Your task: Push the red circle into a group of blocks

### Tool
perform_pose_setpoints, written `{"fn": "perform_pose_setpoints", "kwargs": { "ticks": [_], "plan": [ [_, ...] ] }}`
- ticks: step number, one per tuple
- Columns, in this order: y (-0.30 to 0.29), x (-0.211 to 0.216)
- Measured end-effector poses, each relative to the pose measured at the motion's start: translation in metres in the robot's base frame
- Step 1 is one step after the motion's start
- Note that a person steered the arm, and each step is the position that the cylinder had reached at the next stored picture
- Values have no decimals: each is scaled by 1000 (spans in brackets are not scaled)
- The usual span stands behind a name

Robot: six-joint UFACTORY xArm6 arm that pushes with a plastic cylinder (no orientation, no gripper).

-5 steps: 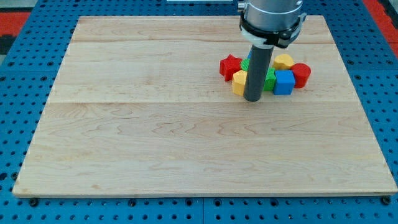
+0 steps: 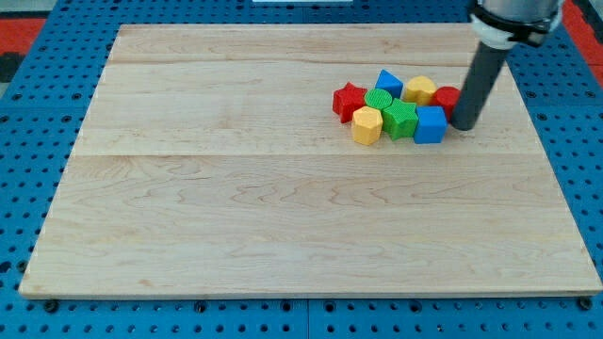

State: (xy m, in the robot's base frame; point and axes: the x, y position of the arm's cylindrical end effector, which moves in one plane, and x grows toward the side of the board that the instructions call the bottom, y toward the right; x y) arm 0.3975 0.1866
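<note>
The red circle (image 2: 446,100) sits at the right end of a tight cluster of blocks in the view's upper right, partly hidden behind my rod. It touches the blue cube (image 2: 431,124) and the yellow block (image 2: 419,90). My tip (image 2: 464,124) rests on the board just right of the red circle and the blue cube, against them. The cluster also holds a red star (image 2: 349,101), a yellow hexagon (image 2: 366,124), a green circle (image 2: 379,101), a green block (image 2: 399,120) and a blue block (image 2: 388,83).
The wooden board (image 2: 236,207) lies on a blue perforated table (image 2: 19,169). The board's right edge runs close to the cluster's right side.
My rod has moved from the cluster's lower left, by the yellow hexagon, to its right side by the red circle. The blue block and green circle now show.
</note>
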Motion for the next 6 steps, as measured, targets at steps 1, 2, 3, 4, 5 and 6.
{"fn": "perform_pose_setpoints", "kwargs": {
  "ticks": [1,2,3,4,5,6],
  "plan": [
    [2,1],
    [68,-4],
    [67,-35],
    [20,-36],
    [-7,-36],
    [-16,-43]
  ]
}}
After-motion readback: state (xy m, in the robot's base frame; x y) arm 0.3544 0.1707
